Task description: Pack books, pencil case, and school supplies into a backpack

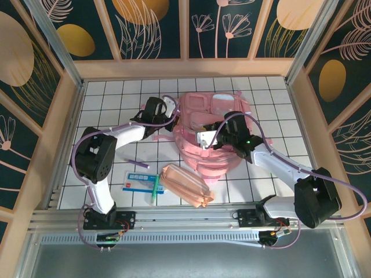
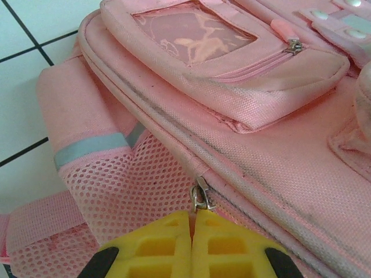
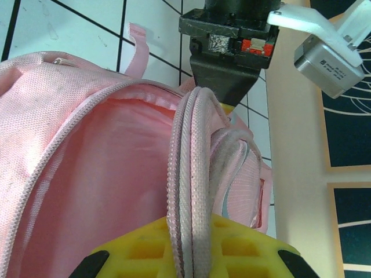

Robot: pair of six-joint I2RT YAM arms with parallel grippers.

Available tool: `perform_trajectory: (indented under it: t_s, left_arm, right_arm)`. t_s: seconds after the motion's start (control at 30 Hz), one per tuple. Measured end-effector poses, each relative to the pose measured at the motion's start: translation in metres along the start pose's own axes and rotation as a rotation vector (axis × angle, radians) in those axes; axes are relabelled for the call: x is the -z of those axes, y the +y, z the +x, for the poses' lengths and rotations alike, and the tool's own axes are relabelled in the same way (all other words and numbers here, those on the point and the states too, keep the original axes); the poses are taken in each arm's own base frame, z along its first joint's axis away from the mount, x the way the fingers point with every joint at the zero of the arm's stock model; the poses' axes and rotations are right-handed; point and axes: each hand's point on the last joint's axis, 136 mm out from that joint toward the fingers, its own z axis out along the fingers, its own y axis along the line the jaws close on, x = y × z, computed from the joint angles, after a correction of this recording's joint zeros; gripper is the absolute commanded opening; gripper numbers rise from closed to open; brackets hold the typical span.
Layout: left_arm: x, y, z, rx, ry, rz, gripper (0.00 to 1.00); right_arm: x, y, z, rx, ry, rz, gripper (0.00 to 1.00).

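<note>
**Left jaws.** Fully closed. The yellow fingers press together on the metal zipper pull of the backpack. The pull sits on the bag's side edge, just above a mesh side pocket. Left of these jaws, bare worktop runs to the wooden side wall. Beyond them, bare tiles reach the back wall.

**Loose items.** These lie nearer the arm bases than the left jaws:
- a slim purple stick;
- a flat white-and-blue packet, with a green pen on its right end;
- the peach pencil case, lying diagonally just beside the backpack's near edge.

All lie apart from both jaws.

**Backpack.** It lies at mid-worktop under the right jaws, with the main compartment open and the pink lining exposed.

**Right jaws.** Almost closed. The yellow fingers clamp the zippered rim of the open compartment. The rim arches from these jaws straight across to the left jaws opposite. Right of these jaws lie the rest of the backpack and the right arm; beyond the bag, bare tiles run to the right wall.

**Surface.** Flat white tiles with a dark grid.

**Enclosure.** A wooden frame holds dark panels with gold discs and pale line-drawn plants. An aluminium rail runs along the near edge.
</note>
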Motion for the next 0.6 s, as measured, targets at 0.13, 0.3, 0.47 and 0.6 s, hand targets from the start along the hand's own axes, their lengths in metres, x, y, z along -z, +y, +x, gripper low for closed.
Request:
perform_trajectory:
  t_s: [0.13,0.3,0.47,0.6]
  left_arm:
    - [-0.002,-0.001,0.002,0.002,0.005,0.008,0.02]
    - [-0.001,0.002,0.002,0.009,-0.005,0.022,0.44]
    - [0.018,0.013,0.007,0.016,-0.017,-0.002,0.60]
    - [0.052,-0.014,-0.010,-0.100,-0.088,0.099,0.66]
  right_arm:
    - [0.000,-0.001,0.000,0.004,0.002,0.003,0.00]
    - [0.001,-0.001,-0.001,-0.001,-0.003,0.003,0.00]
    - [0.002,-0.003,0.001,-0.043,-0.015,0.004,0.00]
    - [-0.005,-0.006,0.003,-0.093,-0.015,-0.008,0.00]
